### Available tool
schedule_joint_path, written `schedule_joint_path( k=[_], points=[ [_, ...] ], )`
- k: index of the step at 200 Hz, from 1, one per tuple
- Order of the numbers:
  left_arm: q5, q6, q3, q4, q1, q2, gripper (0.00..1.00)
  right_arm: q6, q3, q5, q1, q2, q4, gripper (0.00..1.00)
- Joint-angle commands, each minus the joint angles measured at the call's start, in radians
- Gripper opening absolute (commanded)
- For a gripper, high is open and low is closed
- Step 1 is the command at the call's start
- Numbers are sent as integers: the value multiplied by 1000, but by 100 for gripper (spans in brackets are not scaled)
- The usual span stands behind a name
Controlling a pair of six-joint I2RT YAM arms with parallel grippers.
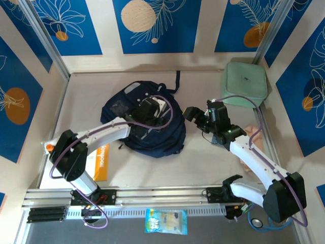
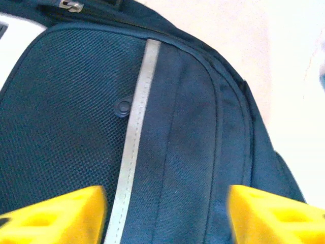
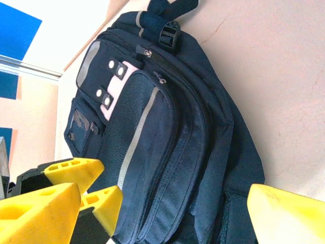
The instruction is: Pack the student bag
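Left arm [image 1: 101, 133] and right arm [image 1: 254, 157] are reaching across the bench [image 1: 203, 162] to the student bag [image 1: 167, 140], both claws gaping.

From above, the bag is lying flat near mid-bench, slightly left. The left claw [image 1: 146, 109] is hovering over its middle, that arm crossing the bag's left side, while the right claw [image 1: 192, 115] is hanging just beside its right edge. A pale green zip case [image 1: 244, 84] is sitting in the far right corner, well apart. An orange-and-white flat item [image 1: 101, 161] is lying under the left arm, a pinkish item [image 1: 252, 133] is peeking from behind the right arm, and a blue-and-yellow packet [image 1: 166, 221] is resting before the near rail. At the left wrist, yellow fingers [image 2: 56, 213] are standing wide apart over navy mesh [image 2: 61, 117], a grey stripe [image 2: 137, 122] and a stud [image 2: 122, 107] showing between them, clamping nothing. At the right wrist, yellow fingers [image 3: 289, 213] are spreading wide, framing the bag on bare bench.
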Motion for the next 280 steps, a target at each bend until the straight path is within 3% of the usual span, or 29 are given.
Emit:
schedule_joint_path(
  k=[1, 30, 64, 98, 133, 186, 213, 243, 280],
  points=[
    [-59, -80, -17, 15, 29, -59, 85, -65, 34, -22, -6, 21, -33, 87],
    [-138, -186, -125, 3, 106, -150, 98, -71, 41, -94, -4, 64, 1, 87],
    [-75, -349, -269, 9, 247, -209, 100, -54, 40, -109, 2, 91, 27, 88],
    [-11, -401, -329, 72, 290, -172, 100, -57, 50, -98, 11, 101, 27, 88],
    [92, -386, -237, 116, 291, -17, 100, -52, 43, -96, 18, 107, 41, 87],
    [260, -332, 44, 160, 290, 257, 98, -62, 43, -81, 20, 89, 14, 86],
    [282, -321, 153, 141, 290, 322, 98, -62, 24, -71, 20, 67, -4, 86],
    [235, -277, 121, 64, 295, 221, 98, -76, 16, -57, 20, 44, -37, 86],
    [102, -252, -92, -93, 352, -43, 100, -112, 6, -48, 38, 61, -17, 91]
  ],
)
